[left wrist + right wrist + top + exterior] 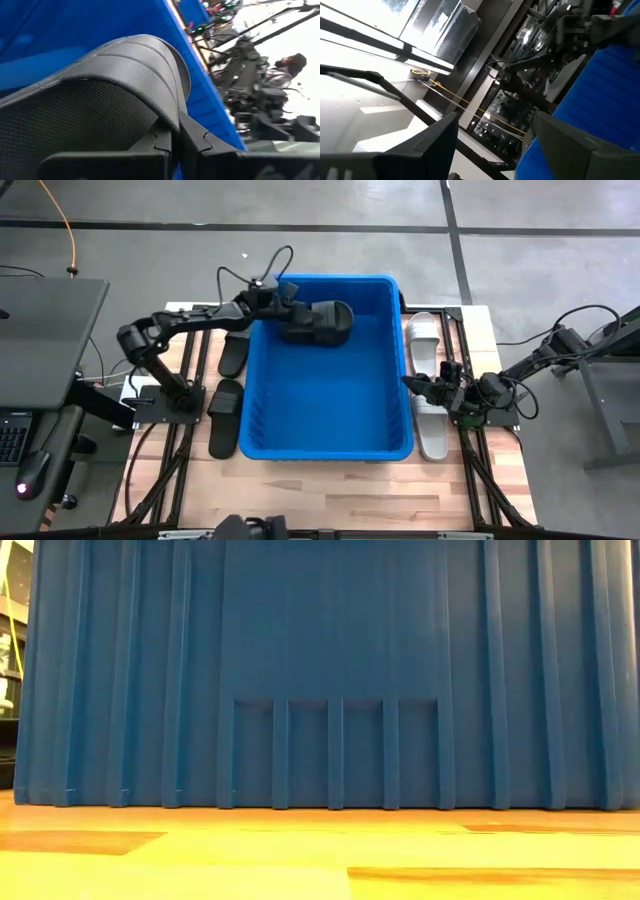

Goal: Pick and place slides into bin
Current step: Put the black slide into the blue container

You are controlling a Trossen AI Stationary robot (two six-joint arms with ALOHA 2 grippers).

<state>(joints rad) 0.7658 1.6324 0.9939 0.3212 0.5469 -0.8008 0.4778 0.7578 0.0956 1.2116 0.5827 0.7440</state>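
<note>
The blue bin (330, 670) fills the table-height view, its ribbed wall standing on the wooden surface (330, 485) and blocking everything behind it. From above, the bin sits mid-surface between the two arms. The left arm reaches over the bin's far left corner, its left pincer (283, 308) clenched on a black slide (318, 321) held above the bin's interior near the far wall; the left wrist view shows the slide's textured strap (125, 65) pinched between the dark fingers (200, 145). The right pincer (418, 387) waits released at the bin's right wall, its fingers spread apart. Two white slides (424, 345) lie end to end on the surface along the bin's right side. Two more black slides (226, 402) lie on the surface beside the bin's left wall.
</note>
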